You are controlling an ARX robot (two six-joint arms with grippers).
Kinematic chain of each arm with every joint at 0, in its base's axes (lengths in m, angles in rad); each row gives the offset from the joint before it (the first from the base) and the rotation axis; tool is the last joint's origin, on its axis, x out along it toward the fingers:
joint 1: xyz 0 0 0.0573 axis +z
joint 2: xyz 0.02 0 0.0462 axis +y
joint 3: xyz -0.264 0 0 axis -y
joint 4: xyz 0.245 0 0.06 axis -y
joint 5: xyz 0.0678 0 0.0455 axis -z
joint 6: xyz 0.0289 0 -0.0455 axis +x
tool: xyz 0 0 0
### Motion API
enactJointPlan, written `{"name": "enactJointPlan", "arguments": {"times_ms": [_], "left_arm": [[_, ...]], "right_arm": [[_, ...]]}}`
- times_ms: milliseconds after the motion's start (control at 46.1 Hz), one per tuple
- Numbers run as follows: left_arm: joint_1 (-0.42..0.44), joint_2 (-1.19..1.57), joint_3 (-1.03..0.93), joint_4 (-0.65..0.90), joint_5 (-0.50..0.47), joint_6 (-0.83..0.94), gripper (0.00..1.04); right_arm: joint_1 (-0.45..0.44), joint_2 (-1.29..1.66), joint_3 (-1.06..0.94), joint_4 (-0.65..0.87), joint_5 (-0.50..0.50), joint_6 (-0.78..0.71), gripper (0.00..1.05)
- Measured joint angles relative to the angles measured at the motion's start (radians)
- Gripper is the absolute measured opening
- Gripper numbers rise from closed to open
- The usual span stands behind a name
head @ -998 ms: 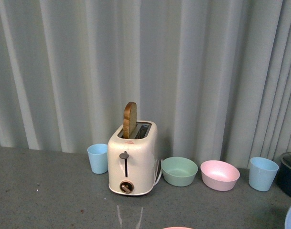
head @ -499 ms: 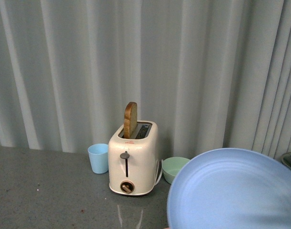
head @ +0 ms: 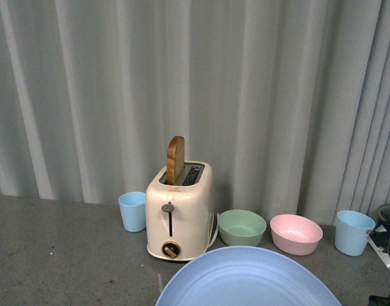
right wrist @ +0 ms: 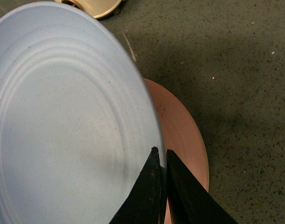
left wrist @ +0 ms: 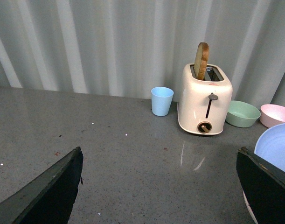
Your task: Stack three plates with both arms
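A light blue plate (head: pixel 246 280) fills the bottom centre of the front view, held above the table. My right gripper (right wrist: pixel 162 150) is shut on its rim, one finger on the plate's upper face and one beneath. Under the light blue plate (right wrist: pixel 63 116) lies a pink plate (right wrist: pixel 182 135) on the grey table, partly covered by it. My left gripper (left wrist: pixel 159 149) hangs open over bare tabletop with nothing between its fingers (left wrist: pixel 49 191). The light blue plate's edge (left wrist: pixel 277 149) shows just beyond its far-side finger.
A cream toaster (head: pixel 179 213) with a slice of toast (head: pixel 175 159) stands at the back by the curtain. Beside it are a blue cup (head: pixel 132 210), a green bowl (head: pixel 241 226), a pink bowl (head: pixel 295 233) and another blue cup (head: pixel 353 231).
The light blue plate entered the front view from the right, then moved left and lower to the bottom centre. The pink bowl and right cup show again.
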Motion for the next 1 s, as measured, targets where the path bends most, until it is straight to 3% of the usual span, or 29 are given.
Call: {"name": "enactJointPlan", "arguments": {"times_ms": [369, 998], "left_arm": [[0.0, 0.0, 0.0, 0.0, 0.0, 0.0, 0.98], [0.0, 0.0, 0.0, 0.0, 0.0, 0.0, 0.98]], "right_arm": [[-0.08, 0.065, -0.001, 0.021, -0.06, 0.064, 0.03], [-0.066, 0.19, 0.018, 0.027, -0.061, 0.085, 0.03]]}}
